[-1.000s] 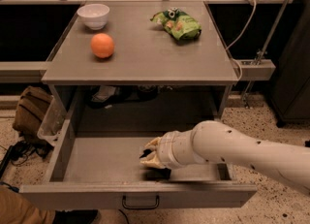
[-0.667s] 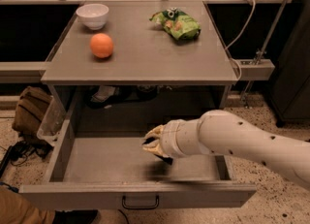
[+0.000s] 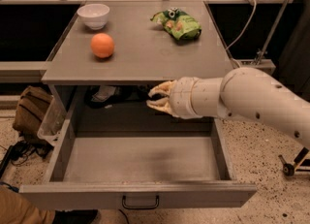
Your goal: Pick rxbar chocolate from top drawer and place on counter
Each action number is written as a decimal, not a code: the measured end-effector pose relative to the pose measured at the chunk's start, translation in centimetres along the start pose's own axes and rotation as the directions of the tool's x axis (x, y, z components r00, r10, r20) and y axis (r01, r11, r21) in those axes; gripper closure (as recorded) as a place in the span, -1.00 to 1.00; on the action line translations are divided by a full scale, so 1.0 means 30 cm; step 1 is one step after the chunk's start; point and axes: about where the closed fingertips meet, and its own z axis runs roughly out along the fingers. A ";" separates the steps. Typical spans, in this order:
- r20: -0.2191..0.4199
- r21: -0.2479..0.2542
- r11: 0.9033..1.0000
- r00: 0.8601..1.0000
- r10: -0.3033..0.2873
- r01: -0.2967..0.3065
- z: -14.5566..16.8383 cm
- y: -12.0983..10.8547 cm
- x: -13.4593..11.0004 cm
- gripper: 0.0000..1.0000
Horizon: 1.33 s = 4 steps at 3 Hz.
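Observation:
The top drawer (image 3: 140, 195) is pulled wide open below the counter (image 3: 145, 56), and its grey floor shows no bar. My gripper (image 3: 156, 97) is raised above the drawer, just under the counter's front edge and pointing left. Its pale fingers (image 3: 161, 88) are closed on a small dark thing, the rxbar chocolate (image 3: 154, 97). The bar is mostly hidden against the dark space behind it. My white arm (image 3: 242, 97) reaches in from the right.
On the counter are an orange (image 3: 102, 45), a white bowl (image 3: 93, 14) at the back left and a green snack bag (image 3: 177, 23) at the back right. A brown bag (image 3: 31, 109) lies on the floor to the left. The drawer handle (image 3: 140, 203) faces front.
My gripper has risen from the drawer floor to just under the counter's front edge. The dark bar it was on has left the drawer floor.

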 end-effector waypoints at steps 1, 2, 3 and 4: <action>0.006 0.012 1.000 1.000 -0.029 0.029 -0.005 -0.024 -0.016 1.00; 0.006 0.011 1.000 1.000 -0.028 0.028 -0.005 -0.023 -0.016 1.00; -0.001 0.125 0.987 0.995 -0.097 0.096 -0.061 -0.152 -0.059 1.00; -0.018 0.291 0.938 0.981 -0.191 0.188 -0.147 -0.377 -0.127 1.00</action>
